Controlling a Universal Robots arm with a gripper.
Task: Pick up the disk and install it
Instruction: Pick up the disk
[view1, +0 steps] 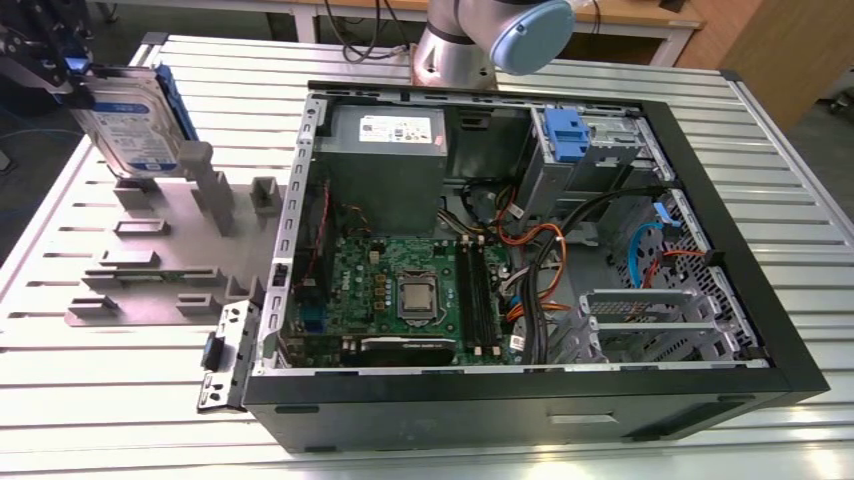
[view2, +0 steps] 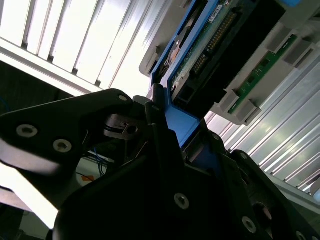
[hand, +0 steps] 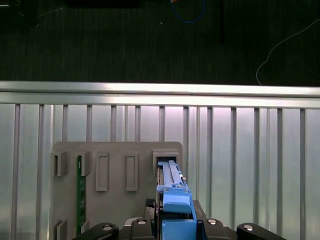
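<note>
Slatted aluminium makes up the table (view1: 134, 420), with a dark floor past its edge. An open computer case (view1: 534, 230) lies on its side over most of the table, showing a green board (view1: 400, 290), a grey box (view1: 387, 150) and a blue latch (view1: 566, 135). The arm (view1: 481, 40) rises behind the case at the table's far edge.

Toward the table's edge on the exterior view's left sits a grey plate (view1: 147, 260) with raised slots.

Near the table's far corner on that side, the tool (view1: 60, 75) is pinching the disk (view1: 127, 125) by its upper end, gripping the blue rails. The disk stands on edge, a little tilted, with its label facing the exterior camera. Its lower end is at a slot of the plate, and I cannot tell whether it still sits in that slot or is just clear of it.

In the first wrist view the disk (hand: 172, 195) runs edge-on from the tool (hand: 175, 227) to one slot, and a thin green card (hand: 79, 185) stands in another. In the second wrist view the black fingers (view2: 100, 125) press on the blue rail of the disk (view2: 200, 45).
</note>
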